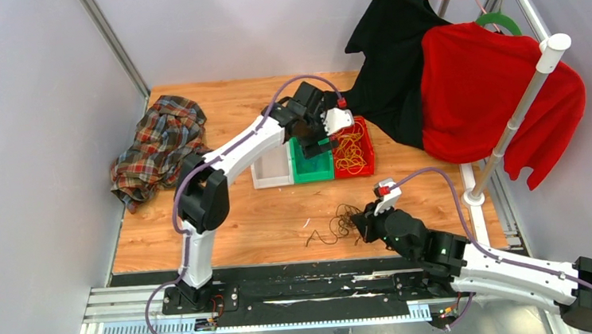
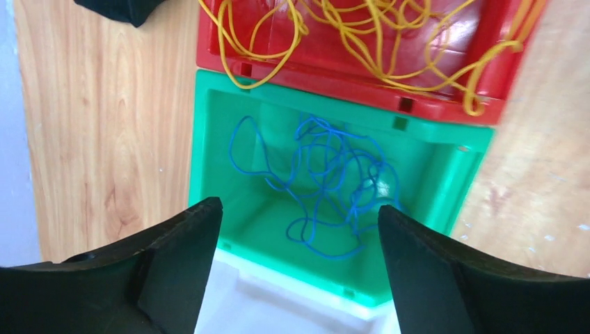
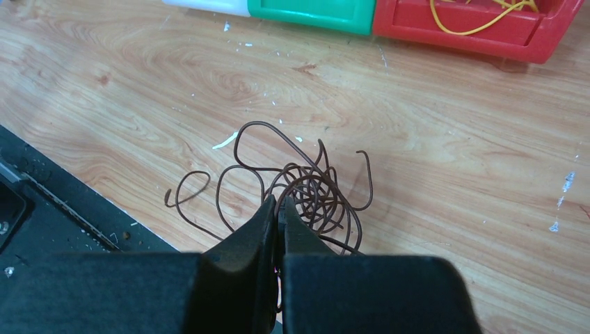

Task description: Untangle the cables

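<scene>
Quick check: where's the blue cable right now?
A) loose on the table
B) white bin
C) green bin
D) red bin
C: the left wrist view shows the blue cable lying loosely coiled inside the green bin, while the red bin next to it holds the yellow cable.

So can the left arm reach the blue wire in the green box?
Probably yes. The left gripper hangs open right above the green bin, and the blue cable lies loose inside with nothing covering it.
</scene>
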Controlling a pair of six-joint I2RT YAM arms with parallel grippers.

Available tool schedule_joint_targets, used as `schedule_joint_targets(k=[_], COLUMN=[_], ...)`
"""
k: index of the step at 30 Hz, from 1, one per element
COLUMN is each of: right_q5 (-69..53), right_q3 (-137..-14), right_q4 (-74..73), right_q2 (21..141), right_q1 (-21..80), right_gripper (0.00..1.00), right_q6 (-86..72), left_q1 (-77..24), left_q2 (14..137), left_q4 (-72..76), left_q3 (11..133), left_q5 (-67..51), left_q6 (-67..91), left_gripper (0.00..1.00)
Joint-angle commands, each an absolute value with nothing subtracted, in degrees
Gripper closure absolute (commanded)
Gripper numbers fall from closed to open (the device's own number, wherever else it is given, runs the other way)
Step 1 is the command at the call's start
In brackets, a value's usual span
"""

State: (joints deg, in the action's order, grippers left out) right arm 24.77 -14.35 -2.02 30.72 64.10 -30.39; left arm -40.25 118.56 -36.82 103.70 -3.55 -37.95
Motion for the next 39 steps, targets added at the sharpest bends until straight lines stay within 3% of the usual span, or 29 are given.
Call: schedule_joint_targets(k=[1, 5, 11, 22, 31, 39], right_q5=[27.46, 27.12, 26.71, 17.26, 16.61, 15.56], right_q3=[-13.24, -13.08, -13.84, -17.95, -19.83, -20.39], right_q4=[-1.62, 0.23, 4.15, 12.83, 17.92, 19.75], right_q2=[28.16, 27.20, 28.67, 35.37, 40.67, 41.51], right_q1=[65.31, 65.30, 65.28, 65.26, 65.17, 65.22], right_gripper=[0.99, 1.00, 0.99, 1.00, 1.00, 0.99], right_q6=[-31.89, -32.31, -32.49, -27.84, -26.36, -26.02], left_q1=[-39.23, -39.29, -43.69, -47.39, -48.72, -49.13], left_q2=[109.59, 103.09, 92.42, 94.40, 94.53, 94.02], left_q4=[-45.14, -52.13, -54.36, -53.36, -53.42, -48.03], left_q3=[109.16, 107.82, 91.30, 87.97, 84.80, 82.92], left_q5=[-14.03, -24.07, -33.63, -40.95, -43.34, -31.95], left_q6=[-35.78, -32.64, -30.91, -35.27, -31.74, -29.67], left_gripper=[0.09, 0.05, 0.06, 0.12, 0.27, 0.56])
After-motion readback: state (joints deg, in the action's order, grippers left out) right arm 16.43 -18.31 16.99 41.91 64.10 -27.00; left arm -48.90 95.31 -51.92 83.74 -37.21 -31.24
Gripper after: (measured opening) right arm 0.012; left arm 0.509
